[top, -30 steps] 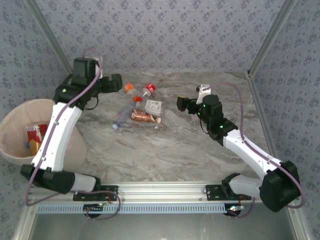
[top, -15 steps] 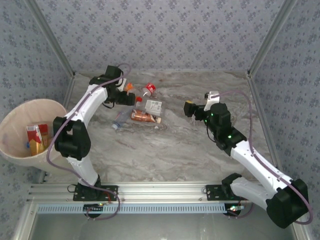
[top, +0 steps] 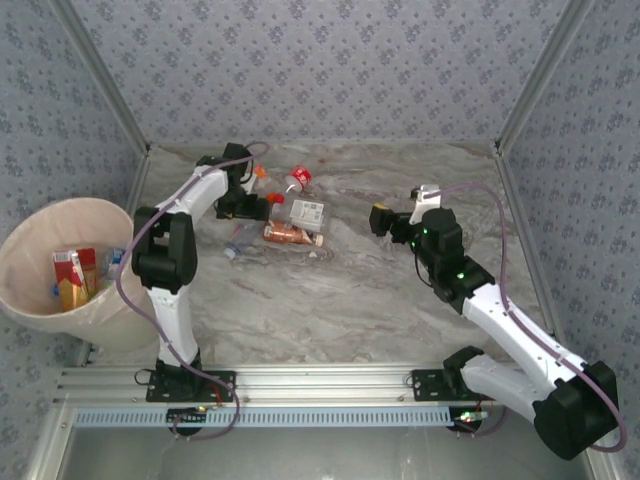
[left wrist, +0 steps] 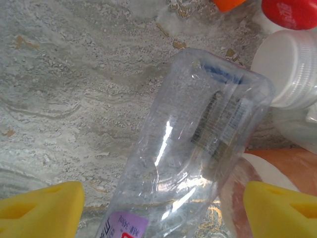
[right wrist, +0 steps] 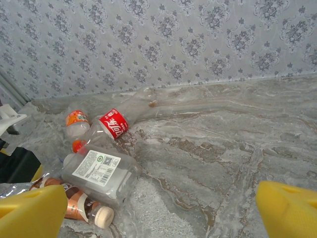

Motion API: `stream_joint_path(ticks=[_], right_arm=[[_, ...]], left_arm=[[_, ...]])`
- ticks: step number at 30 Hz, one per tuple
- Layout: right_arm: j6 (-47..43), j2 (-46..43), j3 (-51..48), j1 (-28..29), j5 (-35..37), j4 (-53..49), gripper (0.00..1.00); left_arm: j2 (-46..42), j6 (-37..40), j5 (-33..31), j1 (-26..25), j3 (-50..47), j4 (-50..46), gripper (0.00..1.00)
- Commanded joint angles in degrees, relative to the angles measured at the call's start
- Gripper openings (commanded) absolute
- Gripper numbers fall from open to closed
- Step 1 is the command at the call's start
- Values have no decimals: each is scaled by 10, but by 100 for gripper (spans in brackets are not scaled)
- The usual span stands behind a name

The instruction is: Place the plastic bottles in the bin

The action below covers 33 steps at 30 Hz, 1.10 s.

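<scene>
Pink-beige bin [top: 35, 262]: stands off the left edge of the tabletop [top: 330, 300], with red and orange-labelled things [top: 72, 275] lying inside.
Left tool [left wrist: 162, 210]: over the pile to the right of the bin, jaws apart, with one yellow fingertip on each side of the clear bottle. It has no hold on anything that I can see.
Clear bottle [left wrist: 198, 144]: on its side on the tabletop, at the bin-side edge of the pile.
Other bottles: the orange-labelled bottle [right wrist: 77, 121], red-labelled bottle [right wrist: 114, 124], white-labelled bottle [right wrist: 99, 168] and brown bottle [right wrist: 74, 206] lie bunched together, a little farther from the bin.
Right tool [right wrist: 159, 210]: farthest from the bin, above bare tabletop, jaws wide open and empty.
Risk: the thin, slick wall could buckle or squirt out of the pinch. The brown bottle lies just beside one fingertip and could be caught or dragged along. A weak hold might drop the bottle short of the bin.
Hard to make out: the clear bottle's lower end is cut off at the frame edge and no cap is seen on it. From above, the arm covers the left tool's fingers. I cannot tell whether the things in the bin are bottles.
</scene>
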Motion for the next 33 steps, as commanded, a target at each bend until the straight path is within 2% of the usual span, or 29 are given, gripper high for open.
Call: stream_joint_path(ticks=[1, 10, 19, 27, 33], right_arm=[[7, -10, -6, -4, 14, -11, 100], [14, -4, -10, -5, 12, -2, 100], [16, 2, -9, -6, 8, 5, 100], [10, -2, -6, -7, 9, -4, 100], [9, 0, -7, -8, 8, -2, 100]], left_arm=[[20, -2, 8, 4, 17, -9, 83], [25, -71, -31, 31, -17, 14, 80], [58, -52, -22, 10, -7, 21, 85], [72, -54, -43, 7, -4, 44, 79], [64, -44, -39, 6, -31, 72, 69]])
